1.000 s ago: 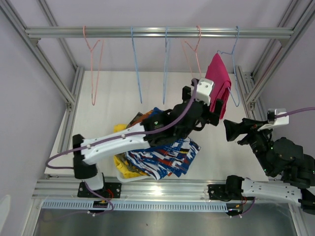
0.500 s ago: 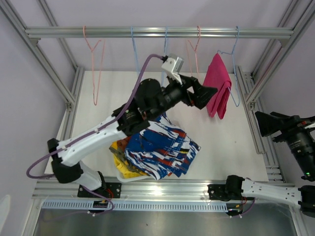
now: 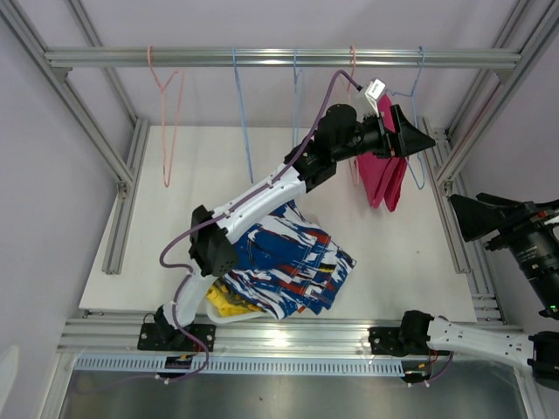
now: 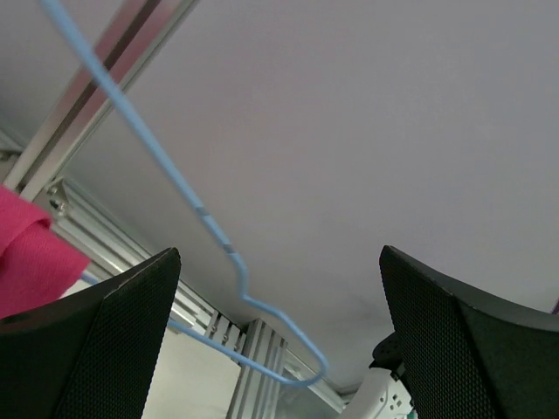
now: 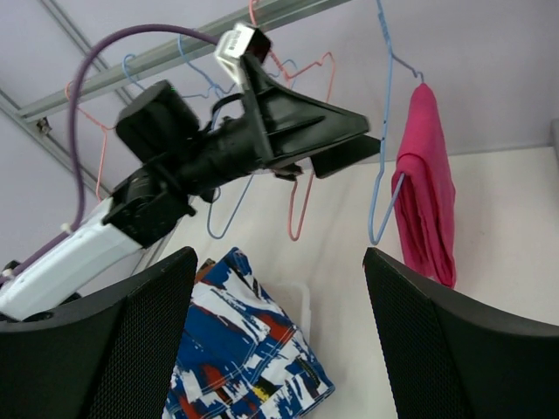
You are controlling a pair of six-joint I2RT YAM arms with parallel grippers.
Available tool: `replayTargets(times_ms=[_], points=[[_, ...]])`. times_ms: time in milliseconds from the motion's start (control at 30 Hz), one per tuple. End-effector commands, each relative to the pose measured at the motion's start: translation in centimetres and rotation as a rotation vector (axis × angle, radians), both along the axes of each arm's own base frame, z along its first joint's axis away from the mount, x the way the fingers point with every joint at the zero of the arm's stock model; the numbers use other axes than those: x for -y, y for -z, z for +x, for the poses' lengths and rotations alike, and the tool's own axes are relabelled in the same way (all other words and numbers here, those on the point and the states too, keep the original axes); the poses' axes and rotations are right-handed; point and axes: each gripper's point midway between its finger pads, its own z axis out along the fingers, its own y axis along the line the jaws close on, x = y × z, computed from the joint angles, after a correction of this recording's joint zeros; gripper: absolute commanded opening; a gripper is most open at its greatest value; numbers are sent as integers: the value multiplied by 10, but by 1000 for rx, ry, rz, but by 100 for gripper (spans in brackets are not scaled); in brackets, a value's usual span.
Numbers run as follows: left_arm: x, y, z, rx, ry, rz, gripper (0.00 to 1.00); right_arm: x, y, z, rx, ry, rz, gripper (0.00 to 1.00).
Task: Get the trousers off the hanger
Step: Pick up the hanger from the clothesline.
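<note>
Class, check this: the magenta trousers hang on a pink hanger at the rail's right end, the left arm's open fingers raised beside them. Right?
No. The hanger is blue, not pink: see the right wrist view. The magenta trousers, their spot on the rail and the left gripper with open fingers are as stated.

- No text, label, brand or number can be read in any view.
- The patterned trousers (image 3: 288, 262) on the tabletop show only blue, white, red and yellow shapes, with no letters.
- The white block (image 3: 376, 90) on the left wrist is too small to show any marking.
</note>
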Motion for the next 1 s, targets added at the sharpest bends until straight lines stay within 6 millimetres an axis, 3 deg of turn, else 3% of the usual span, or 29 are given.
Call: replayTargets(times_ms=[0, 100, 333, 633, 800, 967], points=[[-7, -36, -2, -36, 23, -103, 100, -14, 4, -1, -13, -42, -17, 82], [-2, -21, 11, -62, -22, -88, 99, -18, 5, -2, -14, -58, -11, 82], [8, -26, 30, -68, -61, -227, 100, -26, 13, 0, -24, -69, -38, 83], [23, -12, 48, -171, -70, -321, 99, -11, 21, -6, -40, -62, -16, 84], [22, -19, 51, -172, -61, -399, 99, -9, 32, -5, -55, -50, -35, 85], [17, -36, 47, -121, -71, -429, 78, -6, 39, -4, -62, -36, -45, 87]])
